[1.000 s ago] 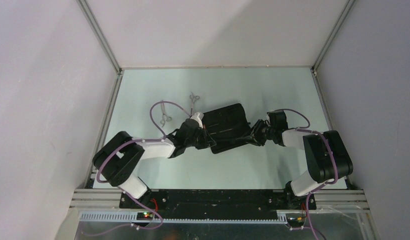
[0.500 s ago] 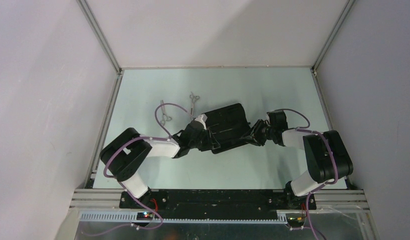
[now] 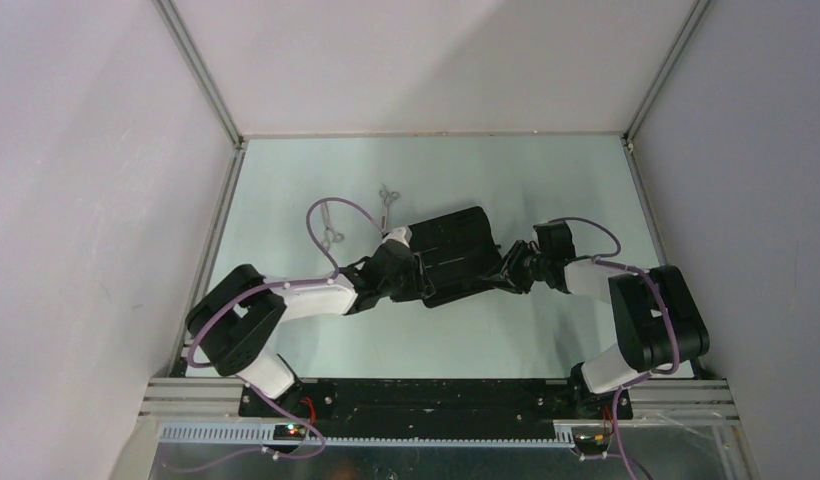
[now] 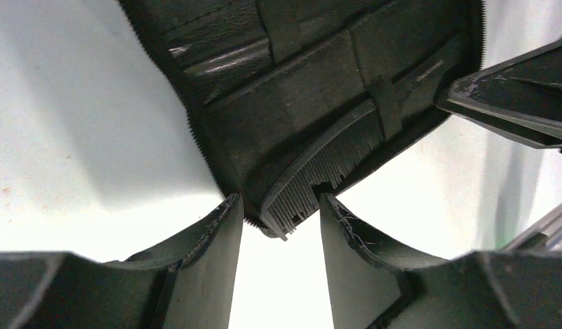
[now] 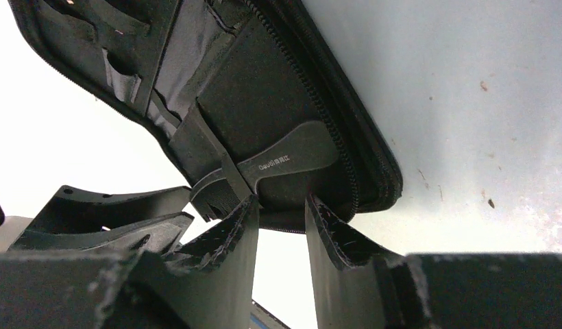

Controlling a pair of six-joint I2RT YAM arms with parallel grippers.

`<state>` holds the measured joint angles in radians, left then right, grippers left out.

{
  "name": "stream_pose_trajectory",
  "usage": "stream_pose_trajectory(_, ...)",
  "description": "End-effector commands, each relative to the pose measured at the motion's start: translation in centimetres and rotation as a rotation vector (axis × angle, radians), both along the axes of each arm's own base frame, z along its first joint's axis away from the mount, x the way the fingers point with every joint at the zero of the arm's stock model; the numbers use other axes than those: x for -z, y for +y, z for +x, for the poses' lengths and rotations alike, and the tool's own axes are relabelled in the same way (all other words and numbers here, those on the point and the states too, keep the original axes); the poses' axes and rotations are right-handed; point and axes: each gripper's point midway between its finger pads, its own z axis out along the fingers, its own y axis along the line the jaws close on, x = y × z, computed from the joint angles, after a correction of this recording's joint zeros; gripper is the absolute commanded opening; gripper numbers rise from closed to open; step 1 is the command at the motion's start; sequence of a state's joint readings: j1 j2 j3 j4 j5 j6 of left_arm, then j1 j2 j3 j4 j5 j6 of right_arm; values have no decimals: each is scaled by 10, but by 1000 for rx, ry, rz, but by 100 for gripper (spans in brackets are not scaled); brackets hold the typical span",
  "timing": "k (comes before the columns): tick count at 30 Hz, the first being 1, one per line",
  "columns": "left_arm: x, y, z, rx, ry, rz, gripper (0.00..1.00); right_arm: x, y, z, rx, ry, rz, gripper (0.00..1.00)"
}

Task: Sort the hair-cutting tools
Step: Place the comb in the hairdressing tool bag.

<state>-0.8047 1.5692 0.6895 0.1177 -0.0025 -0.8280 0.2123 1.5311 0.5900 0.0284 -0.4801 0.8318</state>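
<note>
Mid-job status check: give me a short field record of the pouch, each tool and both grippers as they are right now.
pouch: flat black zippered pouch, lying open mid-table
comb: narrow black comb, under a strap inside the pouch, toothed end poking past its edge
first silver metal scissors: loose on the table, left of the pouch
second silver metal scissors: loose, farther back, apart from the first
left gripper: fingers open either side of the comb's end, not gripping
right gripper: fingers partly open over the pouch's edge, not gripping it

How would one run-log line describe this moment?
step: comb strapped in pouch | left gripper: open, straddling comb tip | right gripper: partly open at pouch edge | two scissors: on table
</note>
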Motion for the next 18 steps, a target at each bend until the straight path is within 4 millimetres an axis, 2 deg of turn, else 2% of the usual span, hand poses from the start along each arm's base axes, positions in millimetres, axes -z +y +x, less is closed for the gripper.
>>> stream_pose_trajectory(1,-10,12,5,-19,-53,90,52,9,-13,-9,4,27,-97,36)
stream_pose_trajectory(12,-17,-5,6,17,-60,101,53,10,-13,-8,2,24,-112,36)
stream_pose_trajectory(18,-22,0,7,0,-78,118,46,10,-14,-8,-1,23,-122,37)
